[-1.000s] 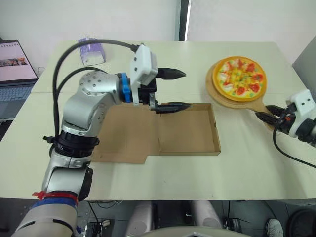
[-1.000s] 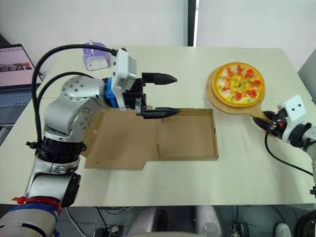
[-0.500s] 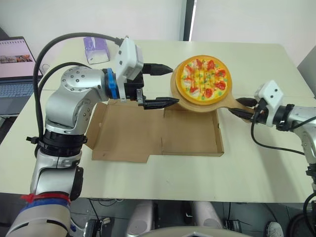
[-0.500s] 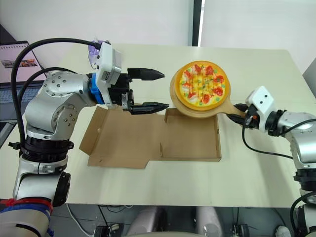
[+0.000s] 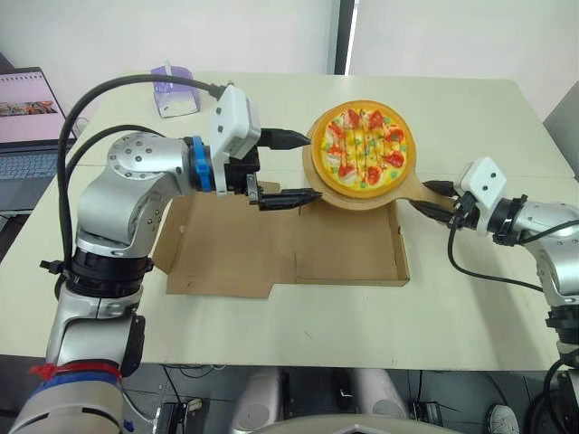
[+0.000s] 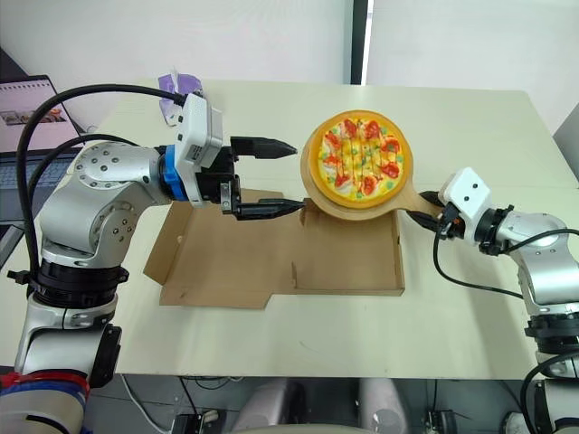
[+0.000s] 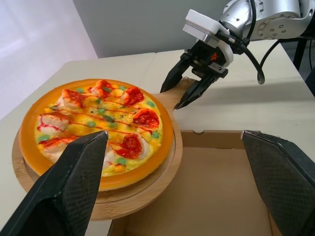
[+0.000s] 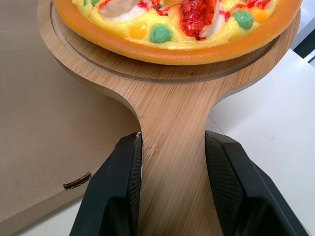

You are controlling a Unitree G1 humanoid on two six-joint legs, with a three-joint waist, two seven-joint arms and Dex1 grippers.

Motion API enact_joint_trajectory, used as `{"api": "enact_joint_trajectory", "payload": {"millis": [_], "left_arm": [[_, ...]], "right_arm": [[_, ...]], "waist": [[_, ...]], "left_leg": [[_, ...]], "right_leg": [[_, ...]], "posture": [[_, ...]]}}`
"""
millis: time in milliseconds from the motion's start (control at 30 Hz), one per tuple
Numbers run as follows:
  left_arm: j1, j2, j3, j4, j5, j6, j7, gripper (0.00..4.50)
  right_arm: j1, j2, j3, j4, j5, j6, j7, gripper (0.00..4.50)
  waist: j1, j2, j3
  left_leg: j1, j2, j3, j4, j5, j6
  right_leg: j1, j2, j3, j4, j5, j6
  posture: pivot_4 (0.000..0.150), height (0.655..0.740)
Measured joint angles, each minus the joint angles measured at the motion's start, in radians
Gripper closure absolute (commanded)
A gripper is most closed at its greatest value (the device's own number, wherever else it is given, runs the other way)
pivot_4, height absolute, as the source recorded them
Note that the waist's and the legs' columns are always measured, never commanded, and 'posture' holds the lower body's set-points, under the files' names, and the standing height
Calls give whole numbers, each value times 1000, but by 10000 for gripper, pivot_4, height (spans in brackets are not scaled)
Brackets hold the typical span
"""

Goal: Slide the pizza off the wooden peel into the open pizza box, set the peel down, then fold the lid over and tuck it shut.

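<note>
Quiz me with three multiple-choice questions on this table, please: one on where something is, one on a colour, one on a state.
1. Where does the pizza lie?
A. On the wooden peel
B. On a plate
C. On a chair

2. What colour is the small container at the table's far side?
A. Green
B. Purple
C. Red

3. How is the pizza box?
A. Folded shut
B. Upside down
C. Open, lid flat

Answers: 1 A, it sits on the peel, which the right gripper clamps by the handle; 2 B, its walls are purple; 3 C, its inside shows, with the lid spread flat beside it.
</note>
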Motion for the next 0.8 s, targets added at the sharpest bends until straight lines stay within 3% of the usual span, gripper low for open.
{"api": "enact_joint_trajectory", "payload": {"millis": [800], "left_arm": [[2, 2, 0, 0, 14, -9, 3, 0]], "right_arm": [[41, 6, 0, 38, -38, -147, 7, 29103]], "waist": [[0, 0, 0]], "left_leg": [[0, 0, 0, 0, 0, 0]], "right_leg": [[0, 0, 0, 0, 0, 0]], "posture": [[1500, 7400]]}}
